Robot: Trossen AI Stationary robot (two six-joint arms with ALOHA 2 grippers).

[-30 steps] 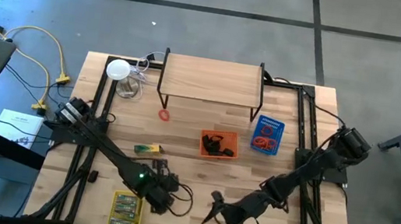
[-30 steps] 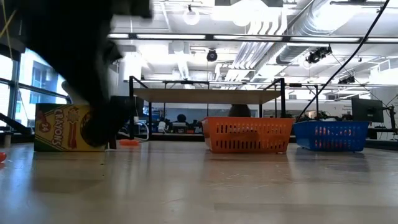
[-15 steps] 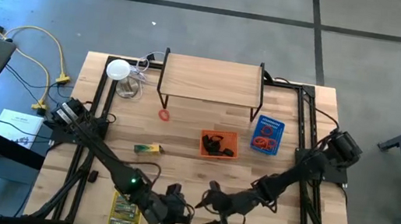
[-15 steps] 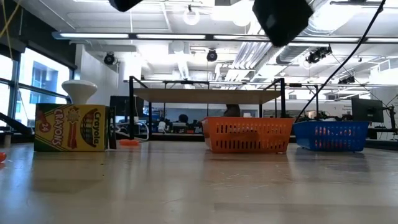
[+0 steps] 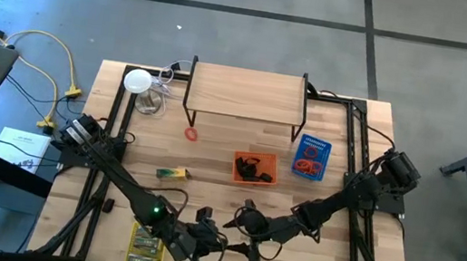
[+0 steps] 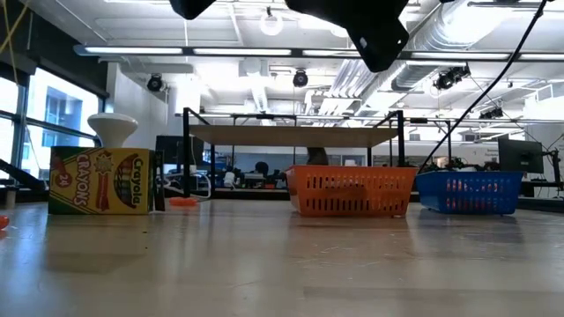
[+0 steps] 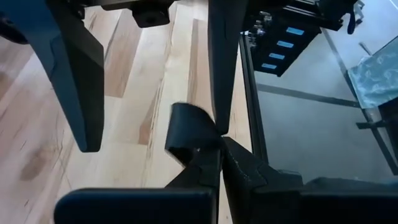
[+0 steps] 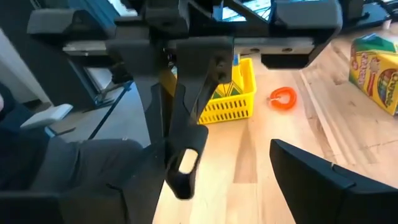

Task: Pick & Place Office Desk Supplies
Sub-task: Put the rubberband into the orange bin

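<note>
The high camera is looking straight down from well above, taking in the whole wooden table (image 5: 233, 199), both arms and the surrounding floor. The low camera is sitting at tabletop height, facing level across the table toward the far room; it is sharing the orange basket (image 6: 351, 190), blue basket (image 6: 468, 192) and crayon box (image 6: 102, 180) with the high view. The left wrist camera is looking closely past its own fingers at the table edge. The right wrist camera is facing the yellow basket (image 8: 235, 93), close.
</note>
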